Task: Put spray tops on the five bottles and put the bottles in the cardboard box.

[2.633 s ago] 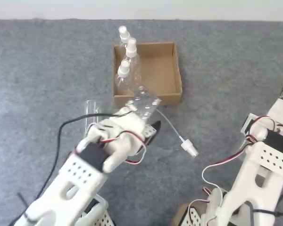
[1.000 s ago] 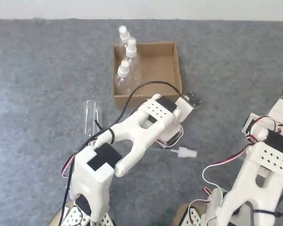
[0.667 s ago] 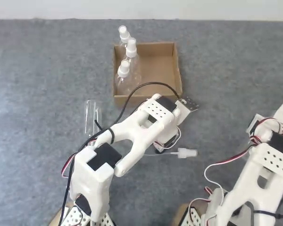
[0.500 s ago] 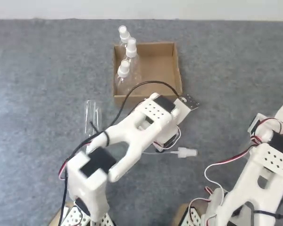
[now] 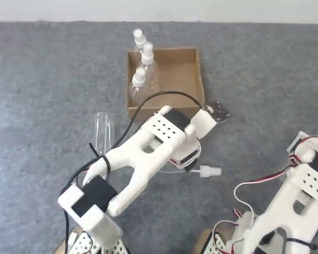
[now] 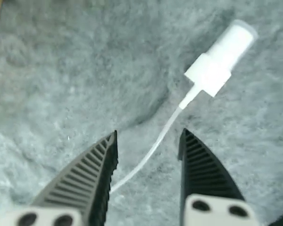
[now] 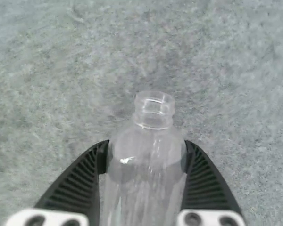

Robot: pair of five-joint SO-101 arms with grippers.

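A: Where is the loose spray top (image 5: 209,171)?
B: On the grey carpet (image 5: 53,79), on the near side of the cardboard box (image 5: 199,79) and apart from it, head to the right. Its thin dip tube (image 6: 153,148) runs left under the left arm (image 5: 148,153).
A: And the left gripper (image 6: 149,134)?
B: About half open. In the left wrist view one dark jaw stands on each side of the tube, and the head lies out beyond the tips. Whether the jaws touch the carpet I can't tell.
A: What blocks the view from above?
B: The left arm itself. It stretches from the near left toward the box and covers most of the tube, and its wrist overlaps the box's near wall. A black cable (image 5: 164,95) loops over that wall too.
A: Anything in the box?
B: Three capped bottles (image 5: 139,76), upright along its left wall. Whether the farthest one is inside or just behind the far corner I can't tell.
A: Other bottles?
B: A clear bottle (image 5: 102,129) lies on the carpet just left of the left arm, the cable passing by its near end. An open-necked bottle (image 7: 153,110) is pinched by its body in the right gripper (image 7: 145,143), neck pointing past the fingertips, carpet beneath.
A: The right arm (image 5: 302,190)?
B: At the near right, well apart from the spray top.
A: Any writing?
B: A small circuit board (image 5: 218,111) sticks out at the left arm's wrist. Its markings are too small to read.
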